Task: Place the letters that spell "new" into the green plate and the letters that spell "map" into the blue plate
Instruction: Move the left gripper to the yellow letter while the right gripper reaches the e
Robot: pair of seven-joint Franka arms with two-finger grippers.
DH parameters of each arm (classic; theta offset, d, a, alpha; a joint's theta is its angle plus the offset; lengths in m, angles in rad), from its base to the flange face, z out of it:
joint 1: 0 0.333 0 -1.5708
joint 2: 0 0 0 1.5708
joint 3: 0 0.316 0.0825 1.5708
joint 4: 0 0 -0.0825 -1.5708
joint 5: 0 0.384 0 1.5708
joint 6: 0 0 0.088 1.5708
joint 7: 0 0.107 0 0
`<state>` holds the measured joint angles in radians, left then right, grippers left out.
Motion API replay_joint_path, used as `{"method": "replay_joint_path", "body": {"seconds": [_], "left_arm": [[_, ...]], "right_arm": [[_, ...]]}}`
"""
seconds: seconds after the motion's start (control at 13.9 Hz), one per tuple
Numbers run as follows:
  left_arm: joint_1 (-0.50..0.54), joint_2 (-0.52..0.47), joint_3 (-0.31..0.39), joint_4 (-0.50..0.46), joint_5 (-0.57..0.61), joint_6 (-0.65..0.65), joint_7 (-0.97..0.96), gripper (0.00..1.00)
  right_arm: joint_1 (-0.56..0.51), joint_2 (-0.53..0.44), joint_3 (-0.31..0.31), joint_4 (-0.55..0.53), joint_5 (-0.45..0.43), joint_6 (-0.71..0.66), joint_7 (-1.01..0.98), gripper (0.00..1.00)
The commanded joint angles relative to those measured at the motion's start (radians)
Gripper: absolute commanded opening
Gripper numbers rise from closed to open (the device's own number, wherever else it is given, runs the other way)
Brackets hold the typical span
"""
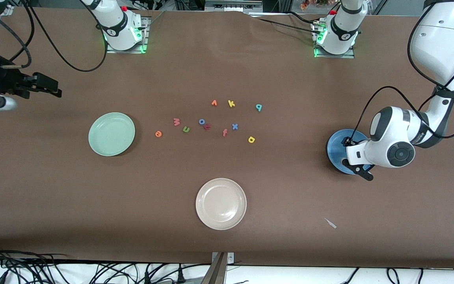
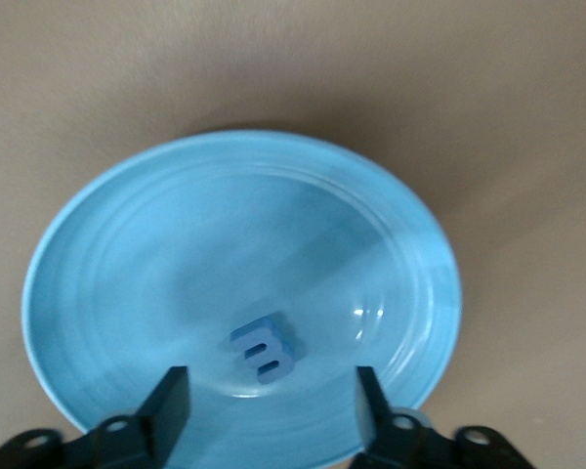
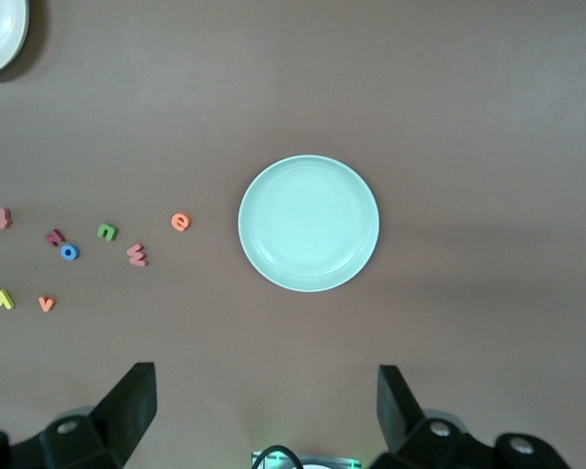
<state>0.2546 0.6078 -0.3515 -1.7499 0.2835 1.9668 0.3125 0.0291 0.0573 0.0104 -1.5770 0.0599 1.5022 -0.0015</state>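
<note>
The blue "m" (image 2: 264, 350) lies in the blue plate (image 2: 127, 254), touching neither finger. My left gripper (image 2: 272, 379) hangs open just over that plate (image 1: 334, 146), whose rim my wrist partly hides; the gripper (image 1: 356, 169) shows there as black fingers. The yellow "a" (image 1: 251, 139) and teal "p" (image 1: 259, 107) lie mid-table. The orange "e" (image 1: 158, 134), green "n" (image 1: 186, 129) and pink "w" (image 1: 176, 121) lie beside the green plate (image 1: 111, 134), which holds nothing (image 3: 309, 223). My right gripper (image 1: 47, 85) waits open and high at the right arm's end of the table (image 3: 266, 376).
A cream-white plate (image 1: 221, 209) sits nearer the front camera than the letters. Among them lie a yellow "k" (image 1: 231, 103), an orange "v" (image 1: 214, 103), a blue "o" (image 1: 201, 121), a dark red letter (image 1: 207, 126), a salmon "f" (image 1: 224, 132) and a blue "x" (image 1: 235, 126).
</note>
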Motion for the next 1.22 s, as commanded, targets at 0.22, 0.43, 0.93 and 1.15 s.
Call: {"method": "replay_joint_path", "body": {"seconds": [0.22,0.43,0.93,1.15], "left_arm": [[-0.005,-0.042,-0.151,-0.007,-0.043,-0.008,-0.365,1.00],[-0.030,-0.028,-0.219,-0.023,-0.063,0.082,-0.588,1.00],[-0.228,-0.003,-0.218,-0.045,-0.050,0.257,-1.073,1.00],[-0.300,0.027,-0.211,-0.039,-0.018,0.342,-1.226,1.00]], "right_arm": [[0.097,0.027,0.002,0.017,-0.023,-0.017,0.095,1.00],[0.162,0.073,0.002,0.017,-0.023,0.022,0.185,1.00],[0.245,0.217,0.000,0.011,-0.034,0.160,0.256,1.00],[0.265,0.272,0.000,-0.030,-0.058,0.260,0.276,1.00]]}}
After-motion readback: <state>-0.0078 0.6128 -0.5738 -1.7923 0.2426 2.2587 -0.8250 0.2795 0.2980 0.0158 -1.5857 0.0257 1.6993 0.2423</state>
